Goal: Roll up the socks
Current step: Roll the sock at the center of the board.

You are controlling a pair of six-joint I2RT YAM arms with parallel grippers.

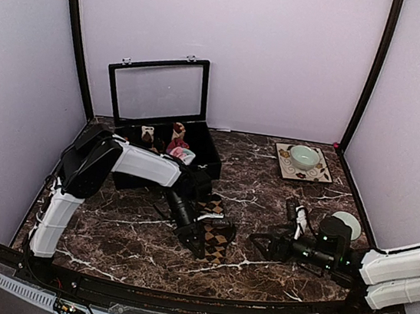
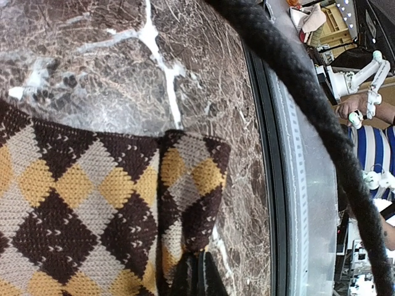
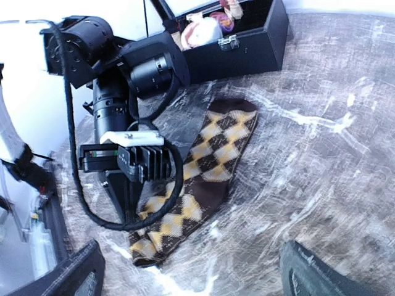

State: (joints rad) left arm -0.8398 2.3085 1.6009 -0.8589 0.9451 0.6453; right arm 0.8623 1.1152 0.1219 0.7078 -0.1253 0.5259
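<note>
Pinching knitted diamond-check sock [image 2: 92,209], left fingers [image 2: 185,279] closed, right fingers [image 3: 73,276] spread wide

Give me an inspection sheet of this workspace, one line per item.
Surface: dark marbled table with white veins.
Job's things: brown check sock lies at the centre, one end folded over; something pink sits in the case, too small to identify.
Clutter: open black case; bowl on a patterned tile; white disc by the right arm.
Grippers: left pincer shut on the sock's folded edge; right pincer open and empty, beside the sock.
Cables: black braided cable loops off the left wrist.
Surroundings: lilac walls; person in a striped shirt beyond the table's near edge.
</note>
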